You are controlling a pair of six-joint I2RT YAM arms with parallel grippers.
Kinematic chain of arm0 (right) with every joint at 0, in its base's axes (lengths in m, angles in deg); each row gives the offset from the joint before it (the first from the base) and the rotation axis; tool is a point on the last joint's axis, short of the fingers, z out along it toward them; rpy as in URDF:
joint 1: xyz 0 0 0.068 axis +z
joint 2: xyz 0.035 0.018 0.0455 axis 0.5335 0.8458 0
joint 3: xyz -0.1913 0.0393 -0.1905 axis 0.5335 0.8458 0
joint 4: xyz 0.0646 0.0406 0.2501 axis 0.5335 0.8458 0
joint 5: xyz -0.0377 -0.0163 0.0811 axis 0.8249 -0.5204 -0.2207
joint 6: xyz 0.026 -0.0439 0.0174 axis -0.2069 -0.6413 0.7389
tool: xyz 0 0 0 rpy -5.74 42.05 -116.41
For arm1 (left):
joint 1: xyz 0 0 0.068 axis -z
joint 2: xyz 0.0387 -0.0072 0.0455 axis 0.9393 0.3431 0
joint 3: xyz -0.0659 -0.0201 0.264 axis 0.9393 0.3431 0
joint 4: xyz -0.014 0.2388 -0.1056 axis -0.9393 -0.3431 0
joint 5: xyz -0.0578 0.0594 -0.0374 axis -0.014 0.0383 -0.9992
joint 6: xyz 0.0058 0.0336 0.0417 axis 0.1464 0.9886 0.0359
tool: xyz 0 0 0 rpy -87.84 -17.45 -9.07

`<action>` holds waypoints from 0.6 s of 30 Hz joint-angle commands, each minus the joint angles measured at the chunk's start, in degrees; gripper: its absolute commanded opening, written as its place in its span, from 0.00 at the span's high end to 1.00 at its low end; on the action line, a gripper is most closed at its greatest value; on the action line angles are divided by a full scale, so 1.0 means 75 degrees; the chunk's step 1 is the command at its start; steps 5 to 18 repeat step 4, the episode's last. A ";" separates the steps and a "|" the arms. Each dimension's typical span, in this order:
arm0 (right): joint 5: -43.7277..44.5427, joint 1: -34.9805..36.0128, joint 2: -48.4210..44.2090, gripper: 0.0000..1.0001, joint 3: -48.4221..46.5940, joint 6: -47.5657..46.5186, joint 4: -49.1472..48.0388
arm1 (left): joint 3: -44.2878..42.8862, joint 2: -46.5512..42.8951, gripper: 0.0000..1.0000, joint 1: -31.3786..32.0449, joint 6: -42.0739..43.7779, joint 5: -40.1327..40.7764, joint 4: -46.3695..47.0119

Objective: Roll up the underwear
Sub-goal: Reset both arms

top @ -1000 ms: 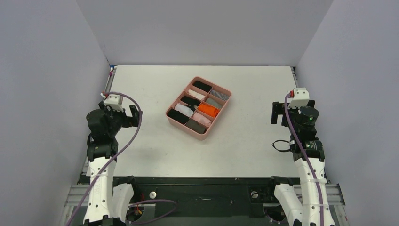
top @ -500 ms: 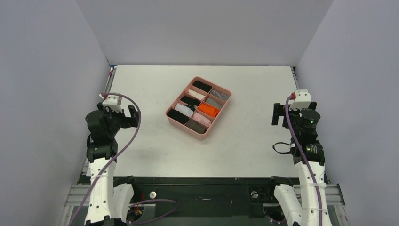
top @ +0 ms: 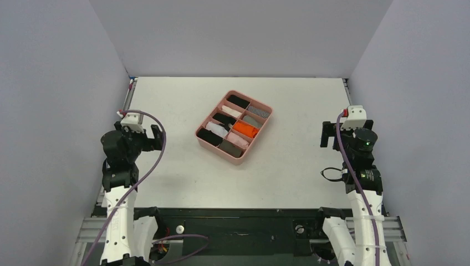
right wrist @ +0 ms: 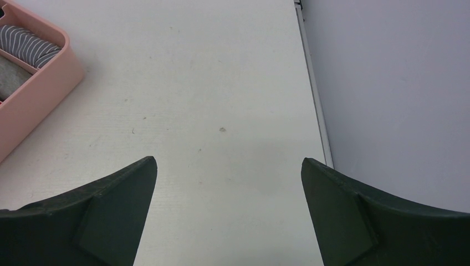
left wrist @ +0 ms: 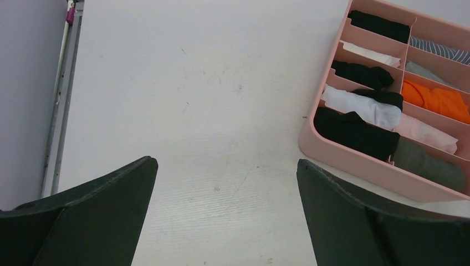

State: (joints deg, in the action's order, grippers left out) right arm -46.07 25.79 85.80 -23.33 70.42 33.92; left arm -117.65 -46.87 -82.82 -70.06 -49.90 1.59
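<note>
Both wide open, empty: left claw [left wrist: 224, 162], right claw [right wrist: 227, 161].

even, bright, diffuse light; soft faint shadows on the white surface [top: 288, 166]; no glare; wrist views sharp, near end-effector fingers [left wrist: 100, 221] slightly soft.

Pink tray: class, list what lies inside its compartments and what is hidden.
Inside the pink tray lie rolled cloths: black, white, orange, pale pink, grey striped and a grey-brown roll. Whatever lies beneath them is covered.
</note>
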 commanded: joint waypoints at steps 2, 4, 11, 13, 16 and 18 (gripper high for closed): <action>0.0057 -0.0088 0.0103 0.02 0.0034 0.0045 -0.0318 | -0.0048 -0.0035 0.03 -0.0070 0.0098 -0.0162 0.0371; 0.0054 -0.0088 0.0127 0.01 -0.0014 0.0078 -0.0265 | -0.0033 -0.0028 0.03 -0.0071 0.0096 -0.0186 0.0373; 0.0054 -0.0088 0.0127 0.01 -0.0014 0.0078 -0.0265 | -0.0033 -0.0028 0.03 -0.0071 0.0096 -0.0186 0.0373; 0.0054 -0.0088 0.0127 0.01 -0.0014 0.0078 -0.0265 | -0.0033 -0.0028 0.03 -0.0071 0.0096 -0.0186 0.0373; 0.0054 -0.0088 0.0127 0.01 -0.0014 0.0078 -0.0265 | -0.0033 -0.0028 0.03 -0.0071 0.0096 -0.0186 0.0373; 0.0054 -0.0088 0.0127 0.01 -0.0014 0.0078 -0.0265 | -0.0033 -0.0028 0.03 -0.0071 0.0096 -0.0186 0.0373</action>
